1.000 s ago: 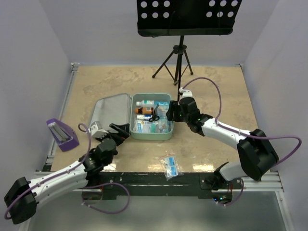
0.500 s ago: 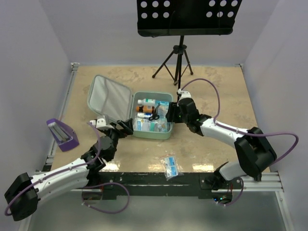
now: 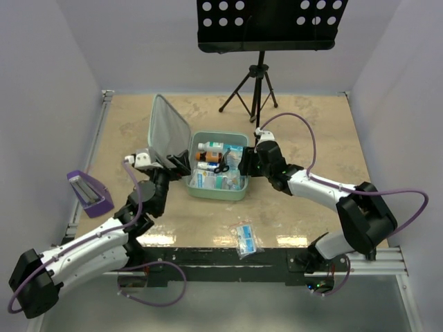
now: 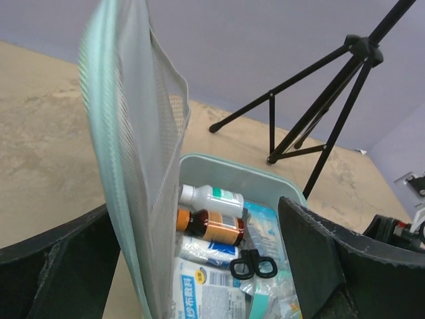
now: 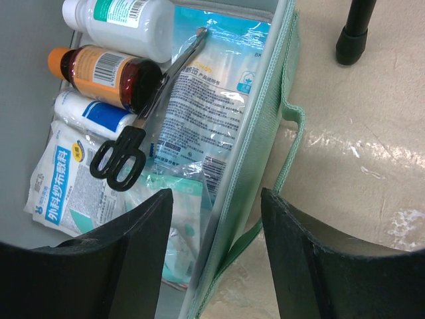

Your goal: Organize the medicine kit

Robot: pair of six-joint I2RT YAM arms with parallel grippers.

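The lid [image 3: 168, 131] of the medicine kit [image 3: 218, 194] swings from flat to near-upright at nine o'clock, the wide-open left gripper [image 3: 173, 163] pushing, the right gripper [image 3: 248, 160] parted astride the three o'clock wall [image 5: 255, 133], so closing looks near.

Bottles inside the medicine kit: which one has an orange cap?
The dark brown bottle with a barcode label. It lies on its side between the white bottle with a green label and the white-and-blue tube.

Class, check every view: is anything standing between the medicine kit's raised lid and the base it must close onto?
Yes: the right gripper straddles the medicine kit at its right wall, one finger inside, where the upright lid would come down.
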